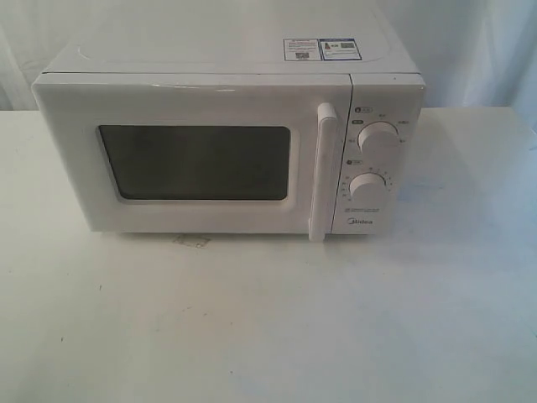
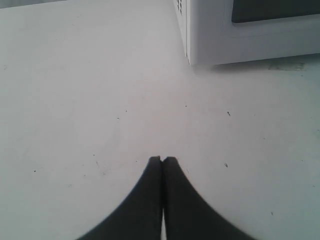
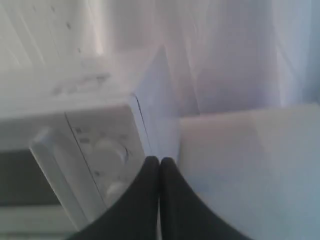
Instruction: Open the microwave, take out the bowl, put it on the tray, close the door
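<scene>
Closest to the left wrist camera, the left gripper (image 2: 161, 160) shows as two black fingers pressed flat together, holding nothing, above a bare white table (image 2: 100, 100) flecked with small dark specks. The right wrist camera shows the same of the right gripper (image 3: 160, 160): black fingers closed tip to tip, empty, held up beside the control end of the microwave (image 1: 218, 59). Neither gripper appears in the exterior view, which takes in only the table and the microwave. That view shows the microwave standing square on the table towards the back, with its door (image 1: 193, 105) shut flush. The door's window (image 1: 197, 162) is dark, and what lies behind it cannot be made out. The handle (image 1: 323, 172), a vertical white bar, runs down the door's right edge, and to its right two round dials (image 1: 379, 139) sit one above the other. A faint mark (image 1: 191, 241) lies on the table just in front of the door. Only the left wrist view shows the microwave's far-left corner, with vent slots (image 2: 179, 6) on its side wall. Only the right wrist view, which is blurred, shows its right side wall. Two stickers (image 1: 322, 49) lie on the microwave's top near the front. Behind everything hangs a pale curtain (image 1: 470, 42).
</scene>
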You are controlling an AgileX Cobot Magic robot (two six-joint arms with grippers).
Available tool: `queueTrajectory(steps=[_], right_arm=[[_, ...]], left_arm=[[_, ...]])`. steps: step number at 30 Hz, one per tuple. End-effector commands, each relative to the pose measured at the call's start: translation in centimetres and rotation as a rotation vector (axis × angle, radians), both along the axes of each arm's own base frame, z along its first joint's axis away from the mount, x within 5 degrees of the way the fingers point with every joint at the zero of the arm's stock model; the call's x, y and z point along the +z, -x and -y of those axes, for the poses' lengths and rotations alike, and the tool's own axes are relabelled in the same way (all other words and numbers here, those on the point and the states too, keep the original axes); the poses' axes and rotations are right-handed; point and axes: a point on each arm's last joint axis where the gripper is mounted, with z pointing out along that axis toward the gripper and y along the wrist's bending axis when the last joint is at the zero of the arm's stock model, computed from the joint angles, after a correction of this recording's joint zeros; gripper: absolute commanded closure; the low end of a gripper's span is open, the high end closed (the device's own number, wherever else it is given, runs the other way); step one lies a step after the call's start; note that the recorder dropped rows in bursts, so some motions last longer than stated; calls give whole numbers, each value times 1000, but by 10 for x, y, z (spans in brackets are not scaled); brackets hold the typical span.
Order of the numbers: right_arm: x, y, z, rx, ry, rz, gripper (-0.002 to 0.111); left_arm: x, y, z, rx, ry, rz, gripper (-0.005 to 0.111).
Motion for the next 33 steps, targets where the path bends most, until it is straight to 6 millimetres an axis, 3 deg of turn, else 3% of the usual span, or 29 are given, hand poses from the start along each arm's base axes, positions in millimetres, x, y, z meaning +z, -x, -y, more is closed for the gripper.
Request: queueTrajectory(steps=[1,6,12,14,16,18,26,33], right_arm=[[-39,-28,-1,-14,-17,-257,108],[-63,-49,-20,127,110,-300,108],[-70,-59,-54,357,134,-224,108],[-67,-57,-69,488,84,-167,108],[-59,-43,-93,790,-6,-76,108],[-58,-35,-100,923,36,-40,108],[-58,-41,-95,869,283,85,107],[-63,-73,-79,775,297,72,75]], left_arm=[[-1,0,0,4,6,-1,107],[-1,0,0,4,6,-1,107],[-1,0,0,4,6,-1,107],[-1,0,0,4,6,-1,107],[-1,0,0,4,6,-1,107],[-1,0,0,4,6,-1,107],[-1,0,0,4,6,-1,107],[-1,0,0,4,6,-1,107]])
